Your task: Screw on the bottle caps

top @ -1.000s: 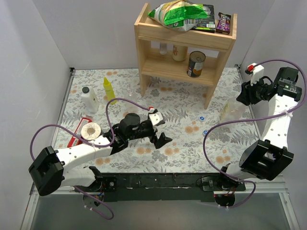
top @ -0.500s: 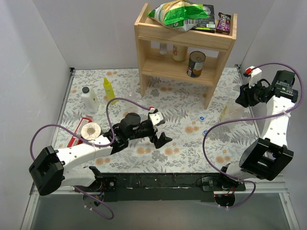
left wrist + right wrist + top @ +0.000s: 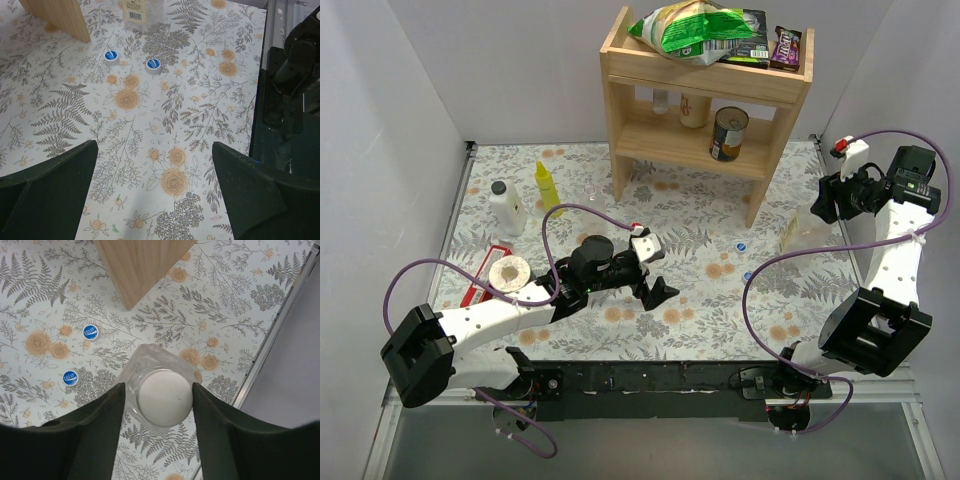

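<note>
Over on the right side of the flowered tabletop (image 3: 700,215), the right end effector (image 3: 158,387) reached in at a slant to the top of a clear bottle (image 3: 150,357) that stood upright near the front leg of the wooden shelf (image 3: 700,78), close to the side wall. A white cap (image 3: 165,395) sat on the bottle's neck, and the two dark fingers (image 3: 100,435) stood one on each side of it, only partly spread. On one side a thin strip of the bottle's shoulder showed between finger and cap, so the cap was not pinched. On the other side the finger's edge ran so close to the cap's rim that I could not tell whether they met.

A blue cap (image 3: 111,55) and a second blue cap (image 3: 153,64) lay flat on the tabletop, print side up, near each other and a little apart from the bottle, towards the middle.

The left end effector (image 3: 154,145) hovered over the middle of the tabletop with its fingers spread as wide as they go. It held nothing and touched nothing, with only bare floral cloth between the fingers. The two blue caps lay well ahead of it.

At the far left stood a yellow squeeze bottle (image 3: 548,185) and a white bottle with a black top (image 3: 507,208), and a tin can (image 3: 728,134) stood on the shelf's lower board.
</note>
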Tool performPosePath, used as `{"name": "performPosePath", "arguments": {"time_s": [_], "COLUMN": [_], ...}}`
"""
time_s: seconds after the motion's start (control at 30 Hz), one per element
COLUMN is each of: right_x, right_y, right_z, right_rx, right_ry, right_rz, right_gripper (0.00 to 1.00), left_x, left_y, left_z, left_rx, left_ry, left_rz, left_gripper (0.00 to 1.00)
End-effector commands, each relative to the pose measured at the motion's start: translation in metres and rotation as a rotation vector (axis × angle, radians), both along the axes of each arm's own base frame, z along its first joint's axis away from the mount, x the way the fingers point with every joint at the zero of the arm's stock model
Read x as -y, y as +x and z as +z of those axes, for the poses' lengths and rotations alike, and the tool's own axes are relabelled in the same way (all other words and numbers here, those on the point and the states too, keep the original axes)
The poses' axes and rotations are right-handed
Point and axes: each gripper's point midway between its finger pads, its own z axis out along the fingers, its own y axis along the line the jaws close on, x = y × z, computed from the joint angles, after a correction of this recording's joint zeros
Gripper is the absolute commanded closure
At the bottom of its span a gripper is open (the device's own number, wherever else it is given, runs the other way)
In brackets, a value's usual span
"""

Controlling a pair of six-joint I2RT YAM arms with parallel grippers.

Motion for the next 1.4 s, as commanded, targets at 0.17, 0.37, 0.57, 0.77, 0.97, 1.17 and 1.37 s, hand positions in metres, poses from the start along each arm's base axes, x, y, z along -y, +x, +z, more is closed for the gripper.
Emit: {"name": "performPosePath", "arguments": {"time_s": [0.17,0.37,0.57,0.77,0.97,1.17,1.37], "right_x": [0.005,0.006,-0.006,-0.122,-0.283,-0.383,-0.448], "right_y": [0.006,0.008,0.007,-0.031,-0.094,-0.117,-0.128], "right_z": [0.009,0.022,0.119,0.190,0.168,0.119,0.077], "right_rx": [0.044,0.079,0.306,0.522,0.430,0.364,0.242], "right_ry": [0.005,-0.009,-0.042,0.086,0.319,0.397,0.435], "right_rz": [-0.037,-0.046,-0.060,0.239,0.723,0.953,1.068], "right_gripper": [0.29,0.15,0.08,0.12,0.11,0.06,0.07], "left_x": [0.003,0.003,-0.011,-0.087,-0.189,-0.269,-0.291], "left_y": [0.004,0.006,0.065,0.150,0.174,0.139,0.100], "left_z": [0.020,0.026,0.109,0.210,0.221,0.185,0.190], "left_rx": [0.045,0.057,0.073,0.179,0.040,-0.142,-0.091], "left_ry": [-0.039,-0.056,-0.177,-0.183,-0.108,-0.193,-0.232], "left_rz": [-0.011,-0.006,0.168,0.455,0.762,0.987,1.033], "left_gripper": [0.02,0.02,0.02,0.02,0.02,0.02,0.02]}}
